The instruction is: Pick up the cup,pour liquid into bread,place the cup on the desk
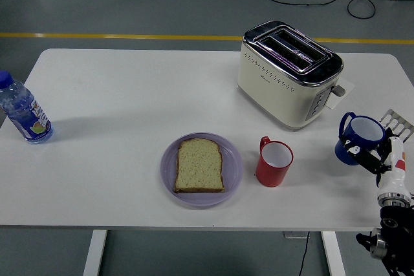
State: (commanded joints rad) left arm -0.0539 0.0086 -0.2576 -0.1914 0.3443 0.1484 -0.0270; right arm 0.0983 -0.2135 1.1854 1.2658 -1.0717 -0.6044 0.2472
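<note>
**A:** What's on the white table [129,95]?

**B:** A slice of bread [200,165] lies on a lilac plate [234,171] near the front edge. Just right of it stands a red mug [273,162], open and upright. Behind that sits a cream toaster [288,73]. A water bottle [23,112] stands at the far left.

**A:** And the robot?

**B:** Its right hand [378,158] comes in at the lower right, fingers wrapped around a blue cup [359,138], beside a metal rack [398,123].
</note>
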